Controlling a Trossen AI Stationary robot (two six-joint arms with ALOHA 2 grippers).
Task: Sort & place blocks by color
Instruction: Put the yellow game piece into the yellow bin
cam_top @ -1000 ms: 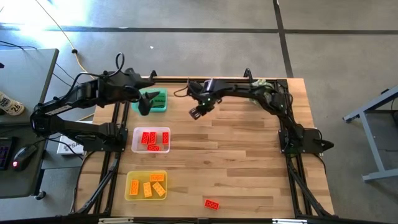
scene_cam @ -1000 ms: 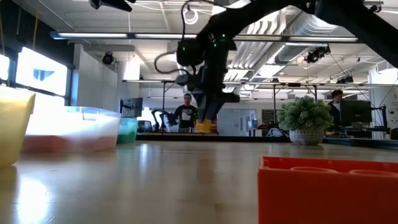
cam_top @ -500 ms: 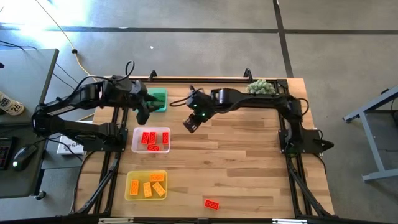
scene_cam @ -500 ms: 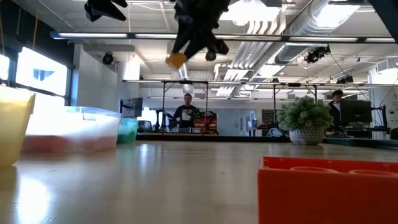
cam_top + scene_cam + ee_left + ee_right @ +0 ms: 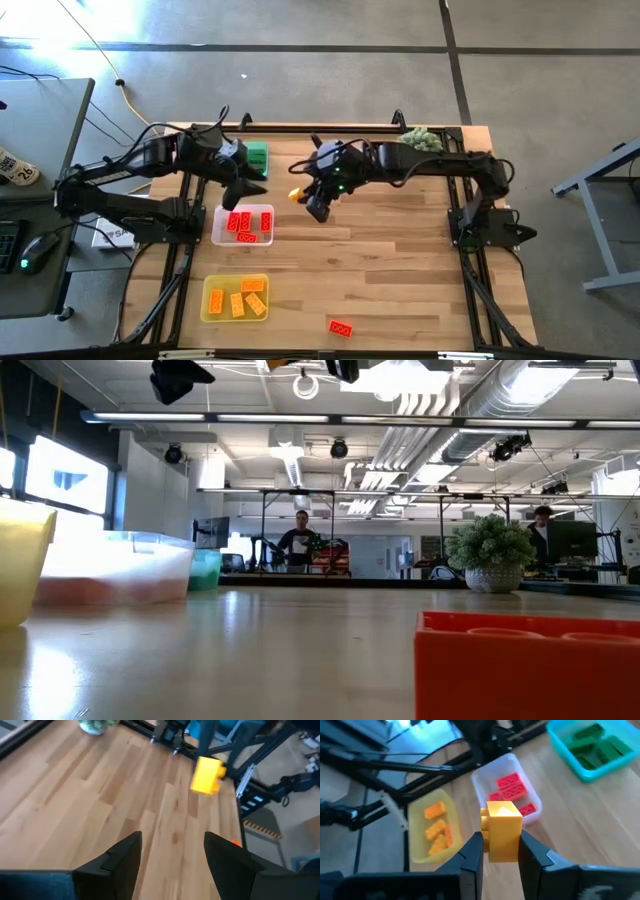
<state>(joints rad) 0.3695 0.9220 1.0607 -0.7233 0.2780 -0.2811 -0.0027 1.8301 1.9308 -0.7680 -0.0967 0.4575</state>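
A single orange-yellow block sits between the fingers of my right gripper, high over the table's middle; it also shows in the left wrist view as a block. My left gripper is open and holds nothing, hovering between the green tray and the clear tray. The green tray holds green blocks, the clear tray red blocks, the yellow tray orange blocks. One red block lies flat on the table near its near edge. My right gripper pinches the orange-yellow block by two opposite sides between its two fingers. The fingers come from the table's right side and point left. The block's far end sticks out past the fingertips, and the block is lifted clear of the table.
A spiky pale green plant stands at the far right corner. The three trays line up along the left side. Bare wood stretches across the middle and right. In the low view the red block fills the near foreground; people stand in the room behind.
My right gripper, carrying the orange-yellow block, rose well above the table and shifted left and toward the near edge. My left gripper drew away from the green tray toward the clear tray.
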